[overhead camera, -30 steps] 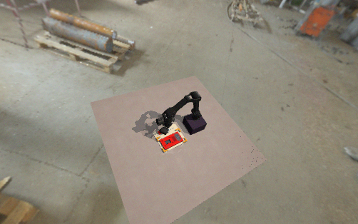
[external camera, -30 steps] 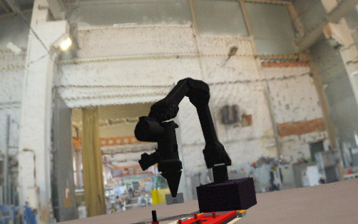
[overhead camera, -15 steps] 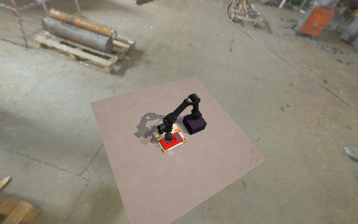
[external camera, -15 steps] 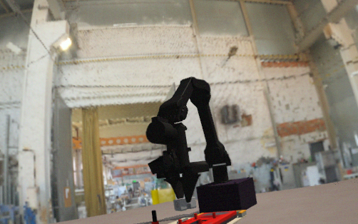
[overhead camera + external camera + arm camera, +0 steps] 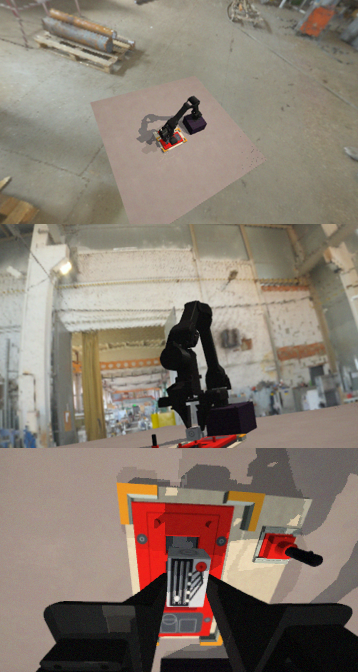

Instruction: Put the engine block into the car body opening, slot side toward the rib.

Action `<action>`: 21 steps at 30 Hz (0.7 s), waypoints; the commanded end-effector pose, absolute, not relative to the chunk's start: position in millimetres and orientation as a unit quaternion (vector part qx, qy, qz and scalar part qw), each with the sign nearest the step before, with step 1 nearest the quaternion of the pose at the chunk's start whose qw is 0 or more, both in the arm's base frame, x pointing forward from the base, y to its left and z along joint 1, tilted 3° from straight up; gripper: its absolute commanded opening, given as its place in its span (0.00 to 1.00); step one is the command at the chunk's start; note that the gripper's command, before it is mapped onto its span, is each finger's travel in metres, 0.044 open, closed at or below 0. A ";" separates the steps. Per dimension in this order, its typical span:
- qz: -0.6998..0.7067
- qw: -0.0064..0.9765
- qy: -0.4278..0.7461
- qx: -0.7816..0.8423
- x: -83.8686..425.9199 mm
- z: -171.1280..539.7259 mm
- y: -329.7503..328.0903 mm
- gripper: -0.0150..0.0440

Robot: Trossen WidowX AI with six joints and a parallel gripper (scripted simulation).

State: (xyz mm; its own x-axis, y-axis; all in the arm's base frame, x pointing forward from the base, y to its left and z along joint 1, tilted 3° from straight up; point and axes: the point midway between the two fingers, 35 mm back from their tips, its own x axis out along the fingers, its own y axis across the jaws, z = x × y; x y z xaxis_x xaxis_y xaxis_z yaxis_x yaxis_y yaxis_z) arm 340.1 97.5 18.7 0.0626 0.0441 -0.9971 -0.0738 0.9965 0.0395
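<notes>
The grey engine block (image 5: 196,594) (image 5: 193,433) is between the fingers of my gripper (image 5: 186,577) (image 5: 195,428), which is shut on it. Its face toward the wrist camera shows dark slots at the left and a red round spot at the upper right. The block is over the red car body (image 5: 187,525) (image 5: 224,439) (image 5: 166,145). Part of the dark opening (image 5: 174,542) shows just beyond the block in the wrist view; the block hides the rest. The block looks upright and low over the body; whether it touches is unclear. I cannot make out the rib.
The car body lies on a cream board (image 5: 250,583) between orange corner brackets (image 5: 255,508). A red square piece (image 5: 272,550) with a black handle (image 5: 305,555) (image 5: 154,439) stands beside it. A dark purple box (image 5: 195,127) (image 5: 233,418) is under the arm's base.
</notes>
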 end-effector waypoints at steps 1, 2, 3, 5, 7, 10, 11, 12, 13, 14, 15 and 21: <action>0.056 0.733 0.677 -0.028 344.3 20.9 98.8 0.43; 0.060 0.733 0.677 -0.032 344.4 21.0 98.8 0.48; 0.061 0.733 0.677 -0.034 344.3 20.9 98.8 0.52; 0.060 0.733 0.677 -0.033 344.2 20.7 98.8 0.52; 0.060 0.733 0.677 -0.033 344.2 20.7 98.8 0.52; 0.058 0.733 0.677 -0.031 344.2 20.7 98.8 0.52; 0.055 0.733 0.678 -0.028 344.2 20.7 98.8 0.52; 0.051 0.733 0.678 -0.023 344.3 20.8 98.9 0.52; 0.047 0.733 0.678 -0.019 344.3 20.8 98.9 0.52; 0.045 0.733 0.678 -0.017 344.3 20.8 98.9 0.52; 0.045 0.733 0.678 -0.017 344.3 20.8 98.9 0.52; 0.045 0.733 0.678 -0.017 344.3 20.8 98.9 0.52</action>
State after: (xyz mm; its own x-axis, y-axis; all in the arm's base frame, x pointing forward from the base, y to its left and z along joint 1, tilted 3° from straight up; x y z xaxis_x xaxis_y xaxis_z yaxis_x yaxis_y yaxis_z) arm 342.5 98.9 19.8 0.0694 0.0457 -0.9965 -0.0963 0.9946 0.0389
